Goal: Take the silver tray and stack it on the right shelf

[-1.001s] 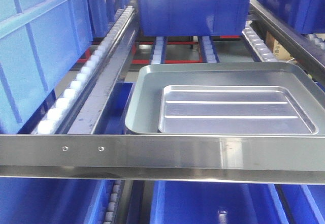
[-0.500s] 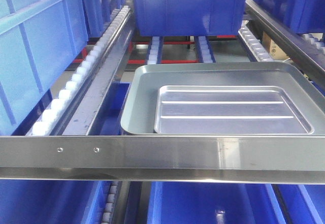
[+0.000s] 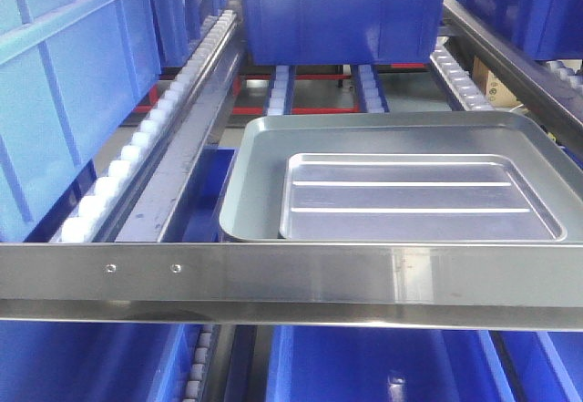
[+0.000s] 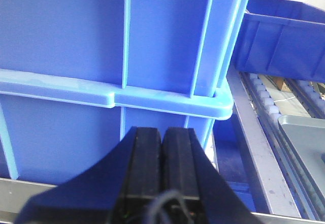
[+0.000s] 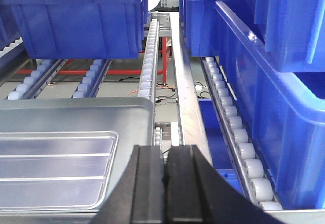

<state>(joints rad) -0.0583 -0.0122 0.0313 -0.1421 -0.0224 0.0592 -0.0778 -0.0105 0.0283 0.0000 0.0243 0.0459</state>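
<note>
The silver tray (image 3: 414, 197), shiny with two long raised ridges, lies inside a larger plain silver tray (image 3: 260, 174) on the right shelf. The shelf's steel front bar (image 3: 364, 274) bears two small holes at its left. In the right wrist view the ridged tray (image 5: 51, 168) lies at lower left. My right gripper (image 5: 165, 153) is shut and empty, just right of the larger tray's edge (image 5: 76, 115), over a roller rail. My left gripper (image 4: 162, 135) is shut and empty, facing a blue crate (image 4: 101, 56). Neither gripper shows in the front view.
A blue bin (image 3: 342, 10) stands on the rollers behind the trays. Blue crates (image 3: 64, 83) line the left, beside a white roller rail (image 3: 118, 170). More blue bins (image 5: 274, 82) stand to the right and below the bar (image 3: 383, 365).
The front view has shifted slightly sideways and back. The trays lie in the same place on the rack.
</note>
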